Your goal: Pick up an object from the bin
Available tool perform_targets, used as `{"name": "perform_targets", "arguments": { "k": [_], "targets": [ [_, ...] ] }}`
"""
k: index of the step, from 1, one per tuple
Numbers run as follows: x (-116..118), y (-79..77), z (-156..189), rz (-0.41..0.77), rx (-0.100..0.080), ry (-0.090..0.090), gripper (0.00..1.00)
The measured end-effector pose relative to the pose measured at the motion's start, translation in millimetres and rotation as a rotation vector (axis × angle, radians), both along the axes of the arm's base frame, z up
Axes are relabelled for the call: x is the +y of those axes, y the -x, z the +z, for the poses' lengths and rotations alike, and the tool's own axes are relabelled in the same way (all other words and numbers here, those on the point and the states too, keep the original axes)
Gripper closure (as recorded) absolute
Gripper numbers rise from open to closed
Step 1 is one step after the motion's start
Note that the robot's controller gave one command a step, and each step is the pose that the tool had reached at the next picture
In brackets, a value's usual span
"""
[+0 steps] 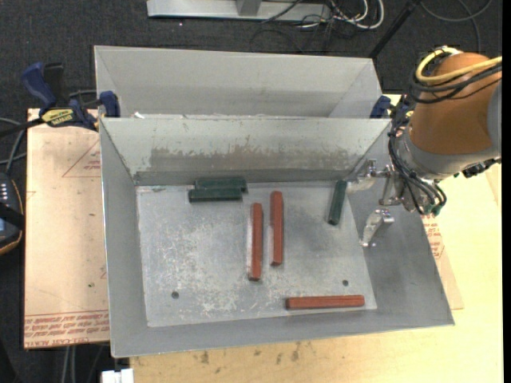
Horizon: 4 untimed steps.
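Observation:
My gripper [374, 228] hangs over the bin's right sloping wall, at mid height, with nothing seen in it. Nearest to it, just to its left, a short dark green stick [337, 203] lies almost upright in the view near the back right of the floor. A red-brown stick [325, 302] lies flat along the front edge, below and left of the gripper. Two more red-brown sticks [276, 228] [255, 242] lie side by side in the middle of the floor.
A dark green block [217, 190] lies against the back wall at the left. The front left of the floor is bare metal. The arm with its orange cover stands over the bin's right rim.

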<state>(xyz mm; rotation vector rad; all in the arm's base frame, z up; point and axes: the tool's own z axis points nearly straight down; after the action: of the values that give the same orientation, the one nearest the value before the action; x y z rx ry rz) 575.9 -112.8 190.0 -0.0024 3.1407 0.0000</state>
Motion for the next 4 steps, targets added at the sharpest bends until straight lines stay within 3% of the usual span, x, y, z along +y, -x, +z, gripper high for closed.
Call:
{"name": "perform_targets", "arguments": {
  "k": [1, 2, 3, 4],
  "targets": [
    [23.1, 43.9, -26.2, 0.061, -0.003, 0.001, 0.00],
    [31.7, 47.5, -52.2, -0.009, 0.002, -0.001, 0.00],
    [56.2, 64.8, -60.3, 0.045, 0.001, -0.001, 0.00],
    [39.0, 75.4, -84.8, 0.205, 0.000, -0.002, 0.00]
  ]
}}
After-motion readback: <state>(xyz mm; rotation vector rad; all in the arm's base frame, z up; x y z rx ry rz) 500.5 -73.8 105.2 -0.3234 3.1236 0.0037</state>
